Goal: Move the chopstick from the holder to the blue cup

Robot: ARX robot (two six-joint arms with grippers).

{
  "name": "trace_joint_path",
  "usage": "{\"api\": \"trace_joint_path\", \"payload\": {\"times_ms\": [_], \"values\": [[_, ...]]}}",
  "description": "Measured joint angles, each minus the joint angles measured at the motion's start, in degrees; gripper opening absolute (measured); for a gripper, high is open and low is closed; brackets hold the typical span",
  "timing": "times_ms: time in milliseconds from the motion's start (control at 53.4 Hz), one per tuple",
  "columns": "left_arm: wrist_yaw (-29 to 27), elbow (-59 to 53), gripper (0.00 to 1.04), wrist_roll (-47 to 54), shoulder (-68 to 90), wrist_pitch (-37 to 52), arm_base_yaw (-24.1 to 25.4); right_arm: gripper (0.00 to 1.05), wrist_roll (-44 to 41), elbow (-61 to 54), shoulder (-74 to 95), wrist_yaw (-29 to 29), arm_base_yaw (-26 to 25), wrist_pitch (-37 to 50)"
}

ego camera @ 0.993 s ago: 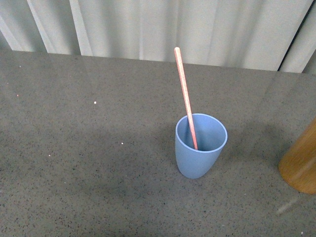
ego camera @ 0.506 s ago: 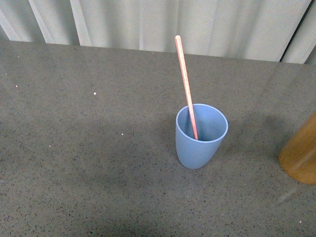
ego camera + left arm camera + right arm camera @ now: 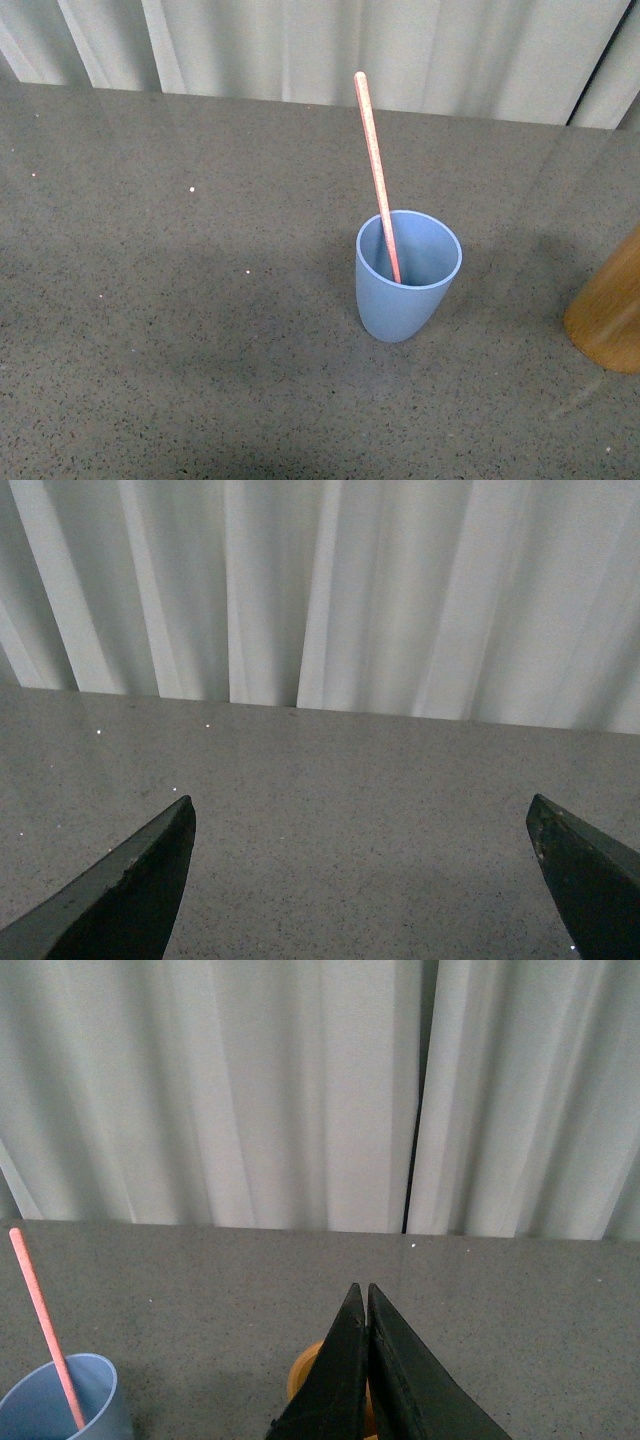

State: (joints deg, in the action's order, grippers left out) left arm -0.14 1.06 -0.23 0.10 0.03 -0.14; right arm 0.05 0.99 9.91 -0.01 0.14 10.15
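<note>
the chopstick (image 3: 377, 180) is standing in the blue cup (image 3: 405, 295) near the middle of the grey worktop (image 3: 150, 300), leaning toward 11 o'clock. the holder (image 3: 612, 315) is sitting at 3 o'clock from the cup, well apart, and the picture edge is cutting it off. the left hand (image 3: 360, 880) is staying wide open, holding nothing. the right hand (image 3: 367, 1305) is pressed closed on nothing, hiding most of the holder.

Only the chopstick (image 3: 376, 175) leaning from the blue cup (image 3: 407, 278) and, seemingly well apart, the holder (image 3: 610, 320) interrupt the table (image 3: 150, 300).
</note>
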Motion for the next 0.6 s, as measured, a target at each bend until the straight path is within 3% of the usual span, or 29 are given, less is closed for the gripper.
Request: {"api": "trace_joint_path", "payload": {"times_ms": [131, 600], "values": [[-0.02, 0.00, 0.98, -0.02, 0.00, 0.00, 0.00, 0.01, 0.00, 0.02, -7.89, 0.02, 0.00, -9.64], [0.02, 0.00, 0.98, 0.00, -0.02, 0.00, 0.00, 0.01, 0.00, 0.02, -9.66, 0.09, 0.00, -10.05]]}}
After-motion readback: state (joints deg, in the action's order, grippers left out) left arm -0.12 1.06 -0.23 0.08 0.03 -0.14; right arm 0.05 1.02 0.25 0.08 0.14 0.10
